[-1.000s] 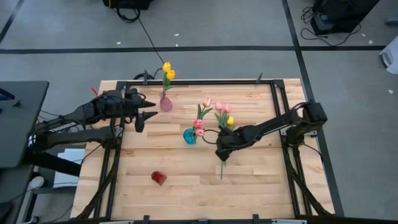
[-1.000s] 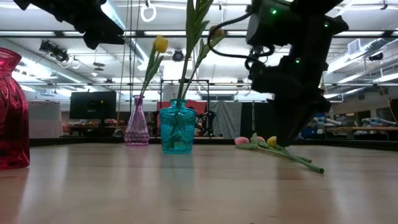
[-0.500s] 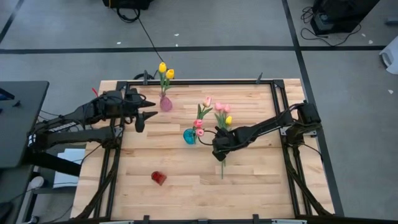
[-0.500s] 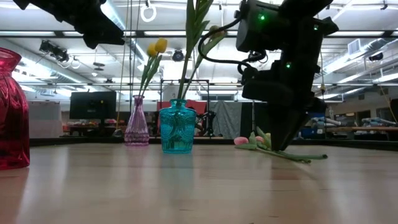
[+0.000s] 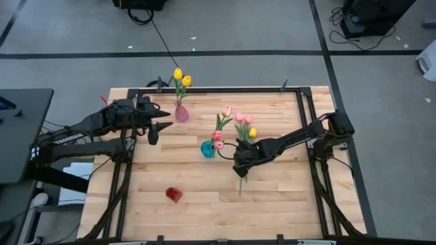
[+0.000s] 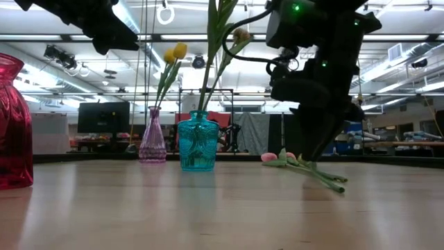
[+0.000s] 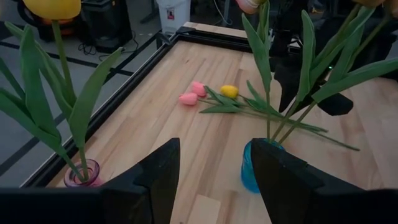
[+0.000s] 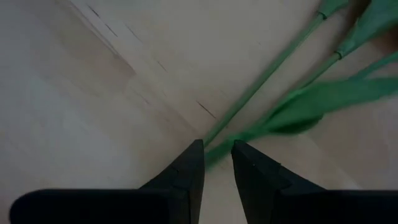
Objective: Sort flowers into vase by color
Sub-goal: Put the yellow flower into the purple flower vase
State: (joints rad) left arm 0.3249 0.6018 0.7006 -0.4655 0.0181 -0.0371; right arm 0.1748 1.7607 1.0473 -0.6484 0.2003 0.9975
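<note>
A pink glass vase near the far edge holds two yellow tulips. A teal vase at mid-table holds pink tulips. Loose flowers, two pink and one yellow, lie flat on the table right of it, with their stems running toward the near edge. My right gripper is down on those stems, shut on one. My left gripper hangs open above the table, left of the pink vase. My right gripper pinches one thin green stem of a loose flower between its two fingers, toward the stem's lower half. The fingers point down from above and lie across the stem. The stem slants low over the table; I cannot tell which head it carries.
A red vase stands near the left near part of the table and looms at the low view's left edge. A dark frame runs along the table's far edge and both sides. Bare wood lies near the near edge.
My right gripper has shifted a little toward the table's left, over the loose stems. The long stem under it has swung: its free near end moved toward the left, while the flower heads stayed in place. The left arm kept still.
</note>
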